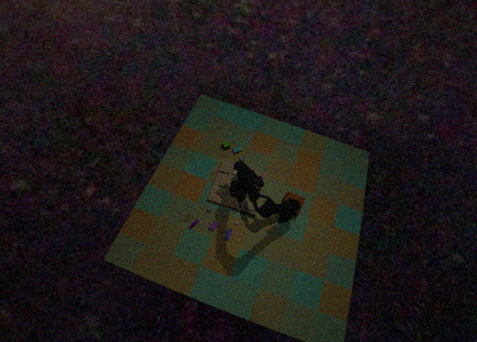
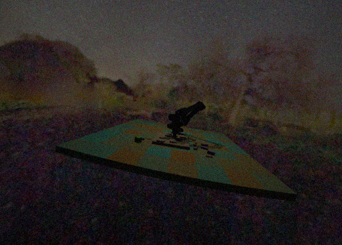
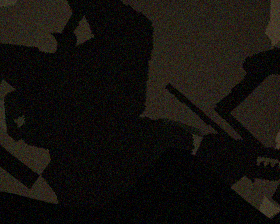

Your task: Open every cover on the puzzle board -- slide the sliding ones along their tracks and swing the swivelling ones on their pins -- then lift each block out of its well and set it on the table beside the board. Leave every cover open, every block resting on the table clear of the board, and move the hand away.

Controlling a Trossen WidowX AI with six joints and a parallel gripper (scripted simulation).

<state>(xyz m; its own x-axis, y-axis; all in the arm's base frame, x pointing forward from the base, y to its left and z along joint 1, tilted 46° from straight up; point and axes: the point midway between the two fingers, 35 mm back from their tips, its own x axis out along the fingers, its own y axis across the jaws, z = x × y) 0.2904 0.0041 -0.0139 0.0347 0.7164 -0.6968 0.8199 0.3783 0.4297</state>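
From here I see my pincer closed on nothing, low over the puzzle board (image 1: 214, 194), its fingertips lost in the dark. The board sits well inside the edges of the patchwork table (image 1: 320, 252) (image 2: 131, 159). A green piece (image 1: 226, 145) (image 2: 139, 139) and a light-blue piece (image 1: 237, 150) lie near one side; purple pieces lie beyond another, leaving room between them and the rim. I can't make out the covers.
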